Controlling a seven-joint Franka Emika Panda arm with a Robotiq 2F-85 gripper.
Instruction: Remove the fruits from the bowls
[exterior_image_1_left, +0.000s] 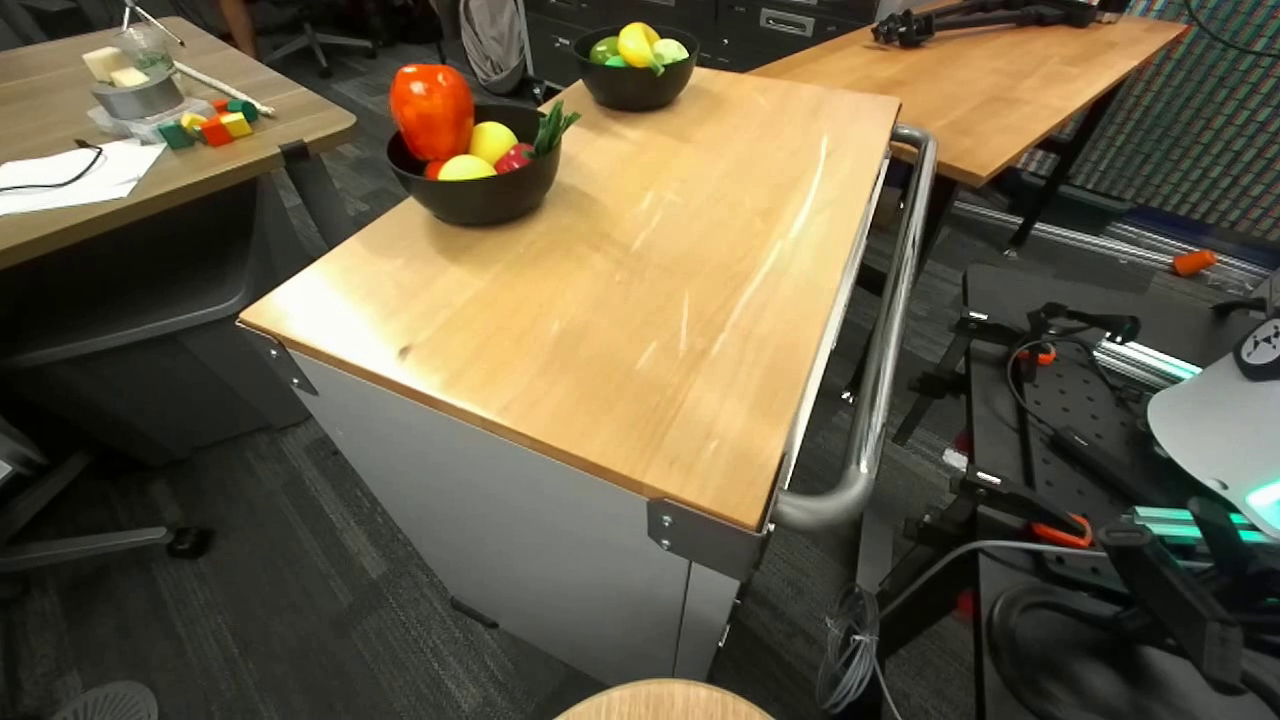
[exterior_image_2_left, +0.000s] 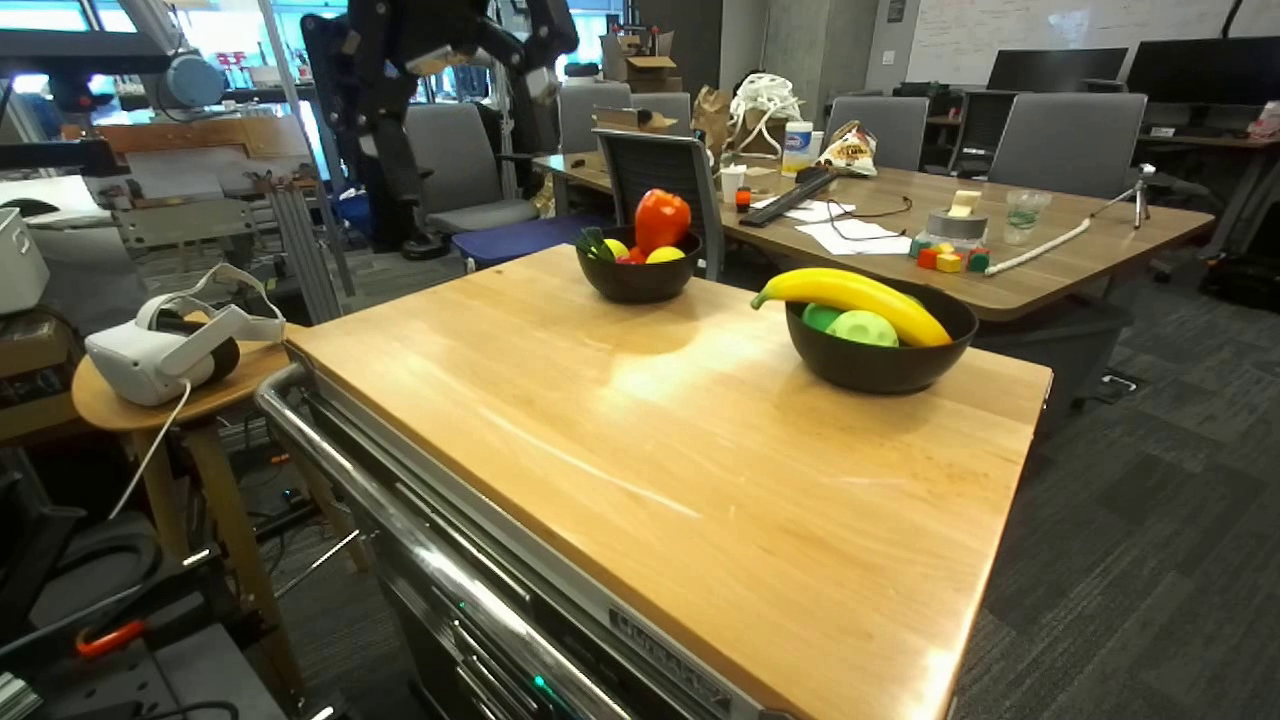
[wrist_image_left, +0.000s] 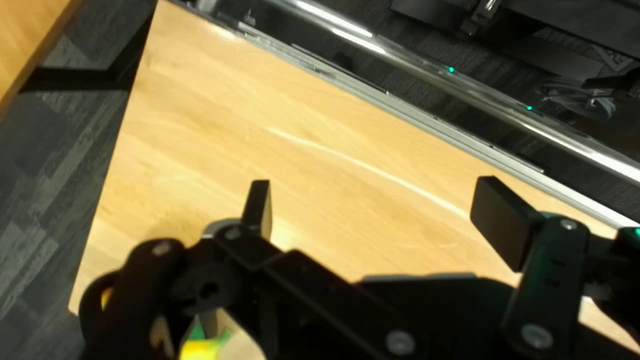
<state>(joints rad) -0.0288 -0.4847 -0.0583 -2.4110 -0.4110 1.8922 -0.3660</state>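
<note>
Two black bowls stand on the wooden cart top. In an exterior view the nearer bowl (exterior_image_1_left: 475, 205) holds a large red pepper-like fruit (exterior_image_1_left: 432, 108), yellow balls (exterior_image_1_left: 492, 142) and a dark red fruit (exterior_image_1_left: 515, 158) with green leaves. The second bowl (exterior_image_2_left: 880, 370) carries a yellow banana (exterior_image_2_left: 860, 295) lying over a light green ball (exterior_image_2_left: 863, 328) and a green piece (exterior_image_2_left: 820, 316). My gripper (wrist_image_left: 380, 212) is wide open above the bare wood, nothing between its fingers. In an exterior view the gripper (exterior_image_2_left: 470, 140) hangs high, apart from both bowls. Its linkage mostly hides a yellow-green bit (wrist_image_left: 200, 347) in the wrist view.
A metal handle rail (exterior_image_2_left: 450, 560) runs along one side of the cart top (exterior_image_1_left: 600, 300). Beyond it, a table (exterior_image_2_left: 1020, 260) bears blocks, tape and papers. A stool (exterior_image_2_left: 100, 390) with a white headset (exterior_image_2_left: 165, 350) stands beside the cart.
</note>
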